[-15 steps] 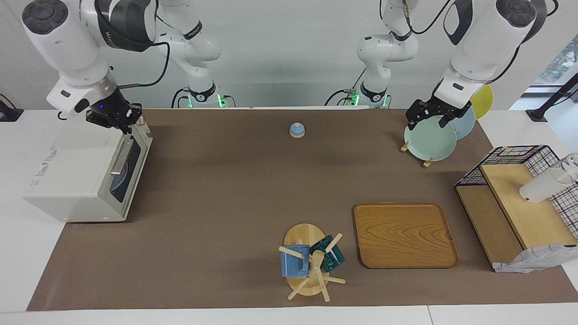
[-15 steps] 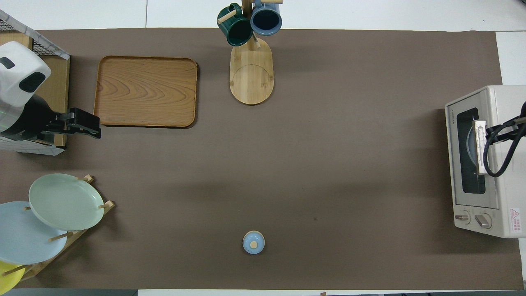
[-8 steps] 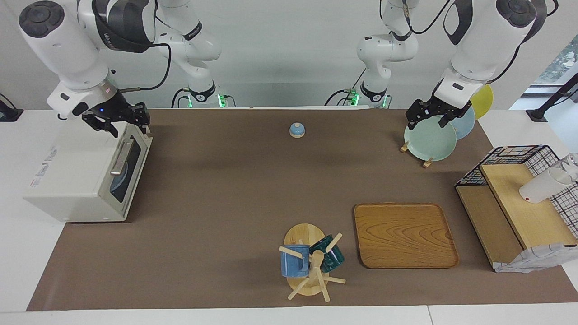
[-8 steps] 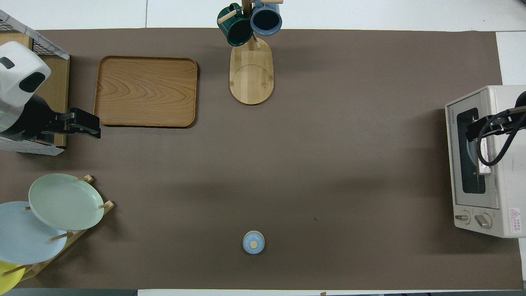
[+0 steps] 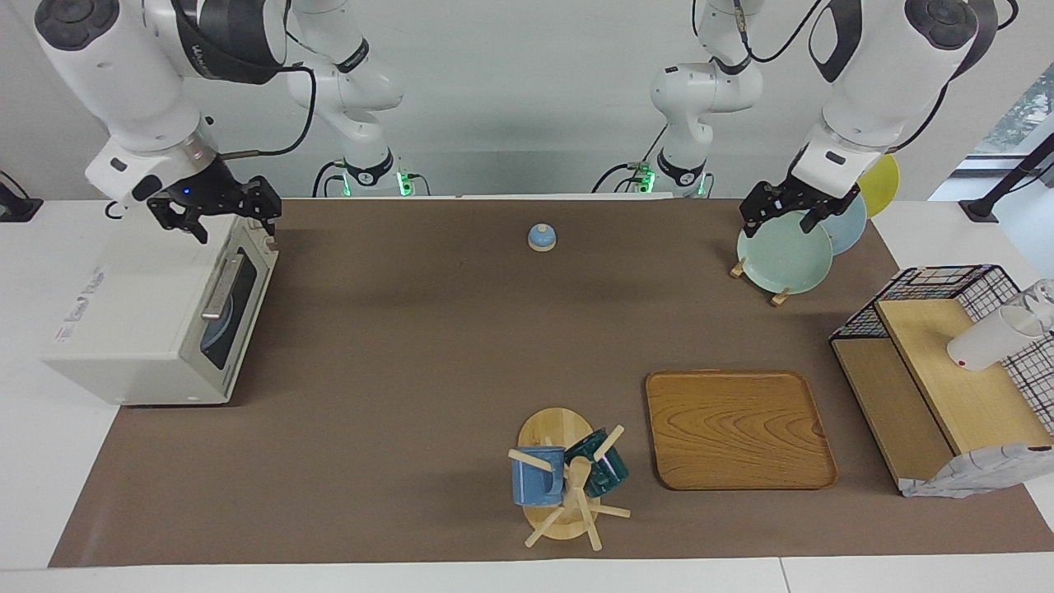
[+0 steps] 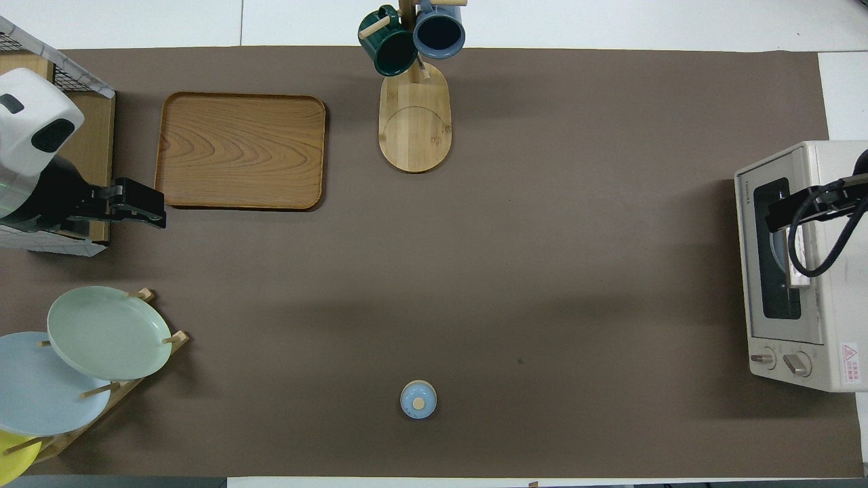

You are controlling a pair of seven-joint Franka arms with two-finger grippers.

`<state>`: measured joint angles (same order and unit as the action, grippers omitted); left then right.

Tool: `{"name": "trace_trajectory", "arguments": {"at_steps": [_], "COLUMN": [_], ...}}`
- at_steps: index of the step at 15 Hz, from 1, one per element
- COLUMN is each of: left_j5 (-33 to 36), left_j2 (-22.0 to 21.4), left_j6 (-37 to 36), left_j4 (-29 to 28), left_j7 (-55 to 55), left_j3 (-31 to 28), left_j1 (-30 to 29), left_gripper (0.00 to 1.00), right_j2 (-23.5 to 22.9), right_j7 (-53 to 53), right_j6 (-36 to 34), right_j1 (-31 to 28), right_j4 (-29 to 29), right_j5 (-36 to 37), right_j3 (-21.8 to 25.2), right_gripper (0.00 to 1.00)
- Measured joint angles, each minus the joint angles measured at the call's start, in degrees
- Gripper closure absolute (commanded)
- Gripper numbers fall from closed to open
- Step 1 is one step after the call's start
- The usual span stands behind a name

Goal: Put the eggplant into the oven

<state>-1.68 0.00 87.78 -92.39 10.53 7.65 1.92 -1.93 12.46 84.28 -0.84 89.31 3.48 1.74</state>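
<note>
Well, we look at the oven (image 5: 140, 313) first: a boxy cream-white toaster oven at the right arm's end of the table (image 5: 428, 346), on the edge of the brown mat (image 6: 576, 271). Its dark glass door (image 5: 235, 306) is shut and faces the middle of the table. The metal bar handle (image 5: 221, 288) runs along the top of the door, and two knobs (image 6: 780, 361) sit at the end nearer the robots. Through the glass we make out a pale blue round shape, but we cannot tell what it is.

The eggplant shows in neither view, so we cannot say where it is.

The right gripper (image 5: 237, 226) hangs over the oven's top front edge, just above the door, fingers (image 5: 203, 233) spread apart and holding nothing.

Over at the left arm's end, the left gripper (image 5: 779, 224) hovers above the plates (image 5: 784, 254) in their wooden rack, fingers apart too, nothing between them.

A small blue bell (image 5: 541, 237) sits mid-table near the robots' edge. The wooden tray (image 5: 737, 428) lies toward the farther edge, beside the mug tree (image 5: 568, 482) with its blue and green mugs. The wire basket (image 5: 947, 362) stands at the left arm's end, a white cup (image 5: 988, 339) on its upper shelf.
</note>
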Motion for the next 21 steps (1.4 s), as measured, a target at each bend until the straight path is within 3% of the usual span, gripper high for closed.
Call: {"name": "trace_trajectory", "arguments": {"at_steps": [13,21], "left_j5": [0.00,0.00], "left_j2": [0.00,0.00], "left_j6": [0.00,0.00], "left_j4": [0.00,0.00], "left_j7": [0.00,0.00], "left_j3": [0.00,0.00], "left_j1": [0.00,0.00], "left_gripper": [0.00,0.00], "right_j2": [2.27,2.27], "right_j7": [-0.08,-5.77], "right_j6": [-0.96,-0.82], "right_j1": [0.49,0.50], "right_j4": [1.17,1.16], "right_j5": [-0.06,-0.07], "right_j3": [1.84,1.80], "right_gripper": [0.00,0.00]}}
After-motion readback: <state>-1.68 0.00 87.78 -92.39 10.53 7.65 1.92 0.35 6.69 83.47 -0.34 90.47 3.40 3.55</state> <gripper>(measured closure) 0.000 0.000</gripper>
